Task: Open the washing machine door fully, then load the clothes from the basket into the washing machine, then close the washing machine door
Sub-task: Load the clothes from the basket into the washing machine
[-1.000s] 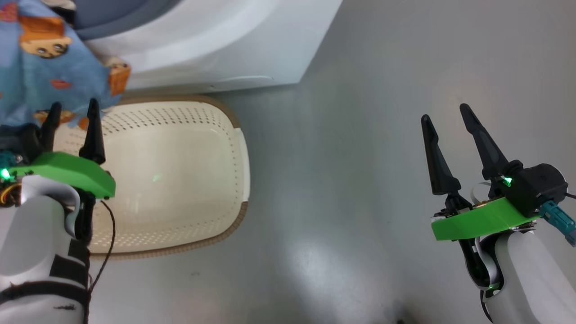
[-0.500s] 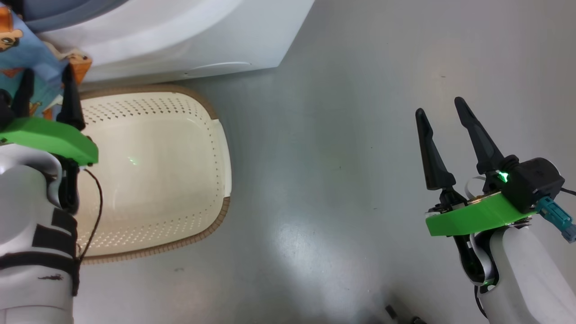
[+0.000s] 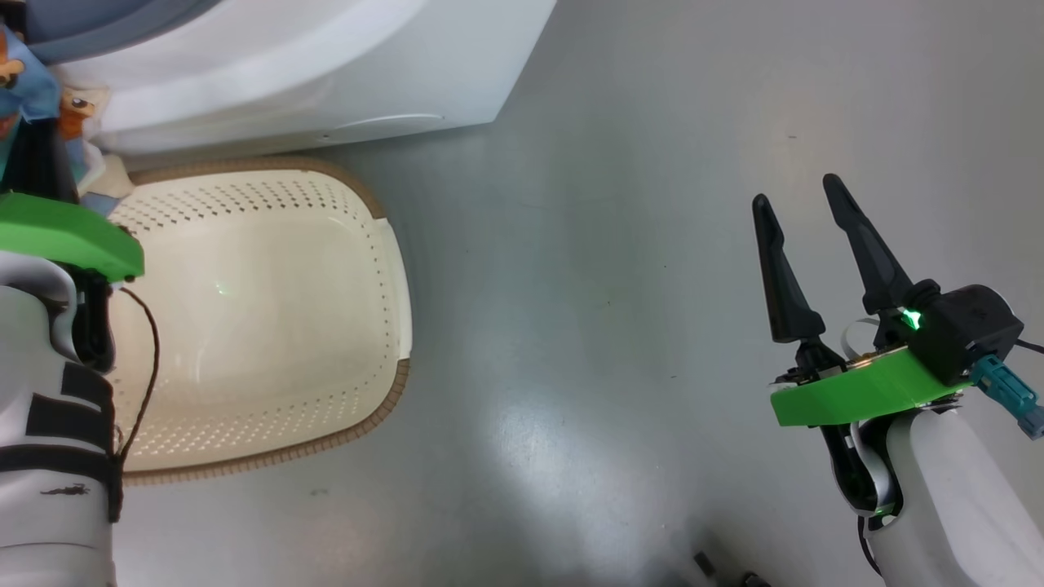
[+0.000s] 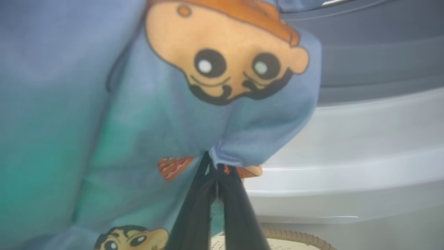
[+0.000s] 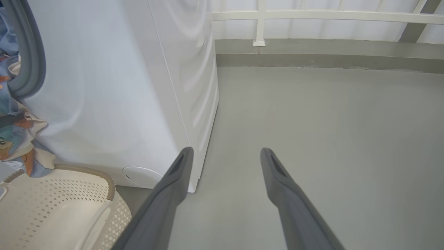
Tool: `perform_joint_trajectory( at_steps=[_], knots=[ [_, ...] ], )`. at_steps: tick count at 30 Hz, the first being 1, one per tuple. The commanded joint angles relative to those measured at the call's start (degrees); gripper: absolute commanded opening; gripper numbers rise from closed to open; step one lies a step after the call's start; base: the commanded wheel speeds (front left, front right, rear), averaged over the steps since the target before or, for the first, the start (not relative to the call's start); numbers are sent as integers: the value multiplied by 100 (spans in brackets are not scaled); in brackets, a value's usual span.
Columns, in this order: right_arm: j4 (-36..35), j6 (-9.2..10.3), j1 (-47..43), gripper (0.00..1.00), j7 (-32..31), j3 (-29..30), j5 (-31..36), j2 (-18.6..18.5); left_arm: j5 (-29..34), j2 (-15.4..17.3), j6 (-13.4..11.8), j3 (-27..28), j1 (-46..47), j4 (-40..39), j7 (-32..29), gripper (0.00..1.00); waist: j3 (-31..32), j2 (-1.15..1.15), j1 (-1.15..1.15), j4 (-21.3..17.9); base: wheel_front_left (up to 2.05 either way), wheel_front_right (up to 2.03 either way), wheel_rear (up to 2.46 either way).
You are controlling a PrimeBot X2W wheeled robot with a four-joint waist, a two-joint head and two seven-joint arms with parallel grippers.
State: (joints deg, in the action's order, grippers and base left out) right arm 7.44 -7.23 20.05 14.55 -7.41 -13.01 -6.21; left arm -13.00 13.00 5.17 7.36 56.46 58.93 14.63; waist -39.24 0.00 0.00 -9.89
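Note:
The clothes (image 4: 138, 104), light blue with cartoon faces, hang out of the washing machine (image 3: 285, 57) over its grey rubber ring (image 4: 364, 52). My left gripper (image 4: 216, 168) is shut, its tips pinching a fold of the clothes. In the head view that gripper (image 3: 39, 147) sits at the far left against the clothes (image 3: 16, 81). Below them the cream basket (image 3: 391, 269) stands on the floor with nothing inside. Far to the right, my right gripper (image 3: 807, 204) hangs open over bare floor, holding nothing. The washing machine door is out of view.
The basket (image 5: 104, 222) touches the machine's front (image 5: 104, 104), with the clothes (image 5: 14, 139) drooping towards its rim. Grey floor (image 5: 329, 121) stretches right of the machine to a low kerb and white railing (image 5: 260, 21).
My left gripper's fingers have gone from open to shut on a fold of the clothes. The head camera has shifted, sliding the scene leftward. The right gripper stays open.

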Motion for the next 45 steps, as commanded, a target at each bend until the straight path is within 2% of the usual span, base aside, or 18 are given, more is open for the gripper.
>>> perform_joint_trajectory(
  at_steps=[1,6,20,25,29,37,45],
  knots=[
    [-134,-25,-98,100,45,-91,56,-10,58,234,-5,116,-118,-150,37,0,10,0,0,19,0,0,0],
    [-130,-25,-104,100,45,-63,62,-3,49,150,6,300,-345,-465,37,0,74,0,0,103,0,0,0],
    [-96,-25,-136,100,45,-86,31,48,311,-278,10,1049,-1176,-2192,37,0,341,0,0,292,0,0,0],
    [-104,-25,-147,100,45,-91,7,93,526,-309,51,1233,-1199,-2873,37,0,389,0,0,237,0,0,0],
    [-100,-25,-167,100,45,-101,-14,120,634,-303,95,1260,-1141,-3130,37,0,409,0,0,182,0,0,0],
    [-84,-25,-171,100,45,-128,-78,233,917,-68,182,995,-455,-3097,37,0,360,0,0,-31,0,0,0],
    [-50,-25,-147,100,45,-176,-144,309,1029,256,206,744,294,-2437,37,0,327,0,0,-241,0,0,0]
  ],
)
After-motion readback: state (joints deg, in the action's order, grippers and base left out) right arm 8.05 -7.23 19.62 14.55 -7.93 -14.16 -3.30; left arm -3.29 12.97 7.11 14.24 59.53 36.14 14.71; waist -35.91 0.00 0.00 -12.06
